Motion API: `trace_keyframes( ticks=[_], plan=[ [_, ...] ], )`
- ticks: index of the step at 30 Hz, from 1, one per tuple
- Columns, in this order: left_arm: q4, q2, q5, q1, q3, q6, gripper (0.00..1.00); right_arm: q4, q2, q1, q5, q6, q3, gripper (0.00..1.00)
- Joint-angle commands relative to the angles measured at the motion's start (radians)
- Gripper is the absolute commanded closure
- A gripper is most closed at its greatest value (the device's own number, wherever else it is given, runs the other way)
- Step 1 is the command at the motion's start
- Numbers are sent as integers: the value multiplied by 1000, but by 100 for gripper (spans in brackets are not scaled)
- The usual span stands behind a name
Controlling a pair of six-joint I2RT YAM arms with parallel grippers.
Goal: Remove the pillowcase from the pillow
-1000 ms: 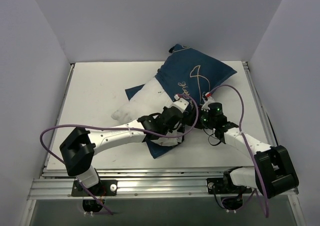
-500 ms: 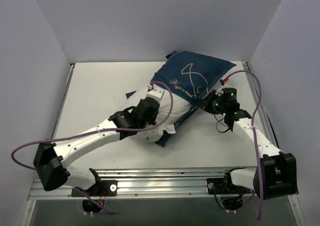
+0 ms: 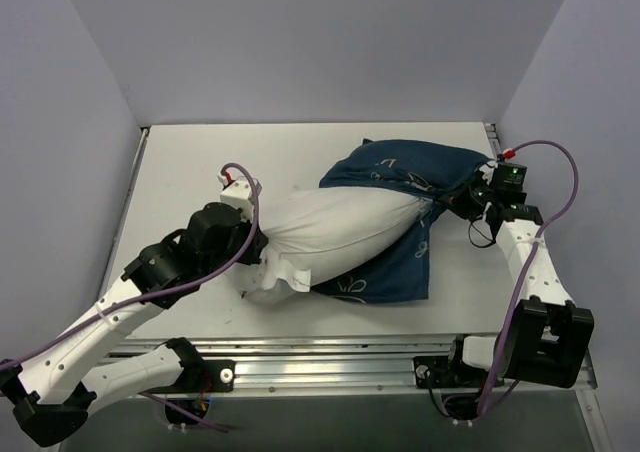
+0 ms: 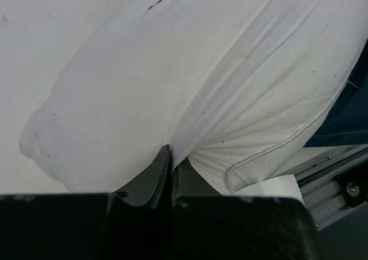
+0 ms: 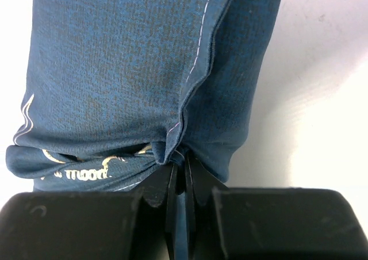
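The left gripper [image 4: 171, 156] pinches the pillow [image 3: 335, 234] at its left end. The right gripper [image 5: 179, 163] pinches the pillowcase [image 3: 400, 167] near the right edge of the table [image 3: 190, 172]. The bunched pillowcase hides the pillow's right end.

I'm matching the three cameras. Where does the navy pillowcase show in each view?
Top external: pillowcase right of centre, covering the pillow's right end.
Left wrist: pillowcase a sliver at the right edge.
Right wrist: pillowcase fills the upper left, pinched by the right gripper.
Shared landmark: white table.
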Motion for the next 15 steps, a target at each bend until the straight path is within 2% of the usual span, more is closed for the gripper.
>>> trace_keyframes(
  ticks=[1, 3, 4, 5, 7, 8, 9, 10, 11, 14, 15],
  plan=[
    [-191, -96, -27, 53, -16, -19, 98, 53, 6, -100, 276, -61, 74, 100],
    [-109, -91, 74, 49, -71, -50, 98, 78, -29, -42, 245, -72, 42, 100],
    [-72, -81, 174, 47, -91, -58, 98, 82, -43, -19, 220, -73, 29, 100],
    [-42, -73, 210, 44, -111, -65, 81, 84, -55, 4, 214, -65, 19, 99],
    [17, -49, 252, 30, -131, -85, 61, 67, -89, 59, 206, -59, -1, 88],
    [27, -41, 279, 29, -130, -87, 46, 53, -104, 73, 205, -56, -3, 73],
    [36, -33, 293, 26, -122, -88, 19, 27, -119, 82, 205, -59, -3, 65],
    [48, -16, 309, 26, -98, -82, 9, 12, -155, 102, 211, -64, -1, 56],
    [53, -6, 315, 27, -81, -79, 3, -6, -175, 111, 223, -68, 9, 43],
    [77, 53, 402, 27, -9, -82, 6, -69, -238, 136, 280, -98, 60, 26],
    [82, 71, 422, 29, 12, -82, 6, -104, -245, 144, 310, -105, 78, 24]
  ],
)
